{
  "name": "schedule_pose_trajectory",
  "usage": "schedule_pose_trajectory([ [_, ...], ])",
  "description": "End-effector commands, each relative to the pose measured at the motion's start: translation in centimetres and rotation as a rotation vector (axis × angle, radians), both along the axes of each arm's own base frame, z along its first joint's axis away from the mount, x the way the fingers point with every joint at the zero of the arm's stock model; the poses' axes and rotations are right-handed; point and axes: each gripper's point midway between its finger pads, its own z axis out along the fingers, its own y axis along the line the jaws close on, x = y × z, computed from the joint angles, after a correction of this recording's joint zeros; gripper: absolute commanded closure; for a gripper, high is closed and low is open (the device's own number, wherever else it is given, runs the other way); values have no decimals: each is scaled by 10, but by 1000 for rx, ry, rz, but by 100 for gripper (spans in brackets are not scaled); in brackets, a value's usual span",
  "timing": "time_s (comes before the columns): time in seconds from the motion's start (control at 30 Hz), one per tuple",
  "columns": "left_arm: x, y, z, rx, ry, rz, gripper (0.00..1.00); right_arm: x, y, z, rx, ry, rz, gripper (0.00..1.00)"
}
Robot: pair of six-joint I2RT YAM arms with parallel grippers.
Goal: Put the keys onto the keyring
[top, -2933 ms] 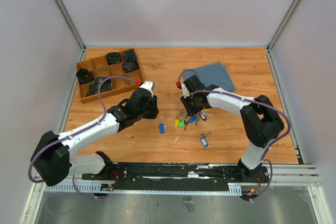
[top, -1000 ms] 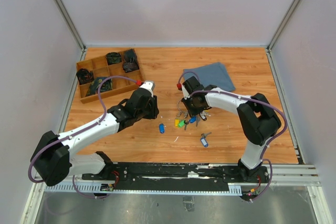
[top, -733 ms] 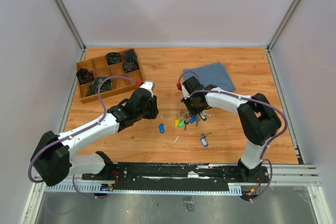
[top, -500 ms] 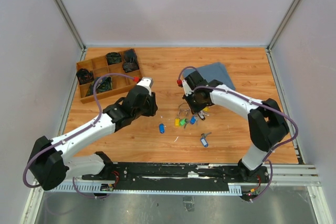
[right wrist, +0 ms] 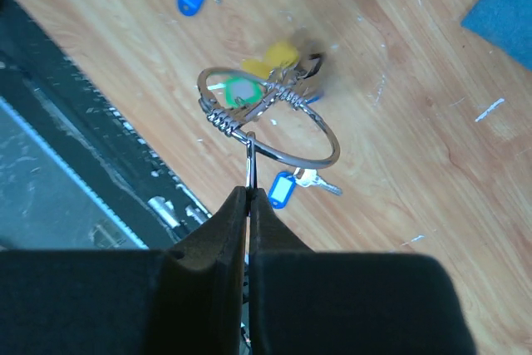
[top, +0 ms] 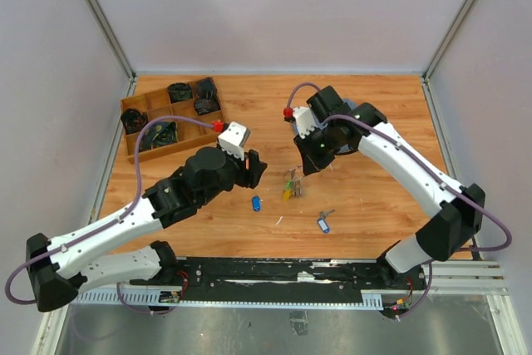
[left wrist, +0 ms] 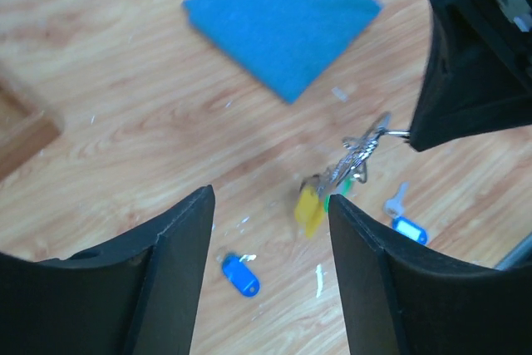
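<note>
The right end effector (right wrist: pixel 250 193) is pinched shut on a short wire end of the keyring (right wrist: pixel 270 122), which hangs beneath it above the worktop (top: pixel 374 205). A cluster of keys, among them a yellow head (left wrist: pixel 309 205) and a green head (right wrist: pixel 240 89), dangles at the ring's lower part; whether the lowest of them touches the wood cannot be told. The left end effector (left wrist: pixel 270 201) stands open and grips nothing, poised above the worktop near the hanging bunch, on its left in the top view. Two keys lie loose on the wood, well apart from each other. The bright blue key (top: pixel 256 203) lies just below the left end effector's fingers (left wrist: pixel 179 239), and the blue-grey key (top: pixel 322 223) lies to the right, nearer the front rail. Beyond the ring lies a blue cloth (left wrist: pixel 283 14). A wooden tray (top: pixel 170 118) with compartments sits at the far left corner.
</note>
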Motion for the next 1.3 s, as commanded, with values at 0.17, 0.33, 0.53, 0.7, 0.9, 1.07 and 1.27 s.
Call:
schedule_pose_trajectory([
  [0.17, -33, -28, 97, -82, -344, -177, 30, -40, 0, 88, 177, 2, 69, 99],
  [0.33, -42, -45, 113, -37, -420, -235, 27, -50, 3, 119, 244, -6, 86, 99],
  [0.53, -56, -65, 128, -10, -488, -290, 26, -58, 4, 136, 280, 2, 87, 99],
  [0.7, -65, -78, 126, 18, -512, -340, 26, -63, 2, 144, 290, 6, 87, 99],
  [0.9, -67, -87, 119, 72, -541, -368, 28, -70, 2, 154, 315, 10, 96, 99],
  [1.07, -60, -89, 118, 120, -585, -336, 30, -76, 2, 161, 340, 19, 100, 99],
  [1.27, -56, -93, 133, 133, -648, -311, 32, -81, 1, 162, 353, 26, 102, 99],
])
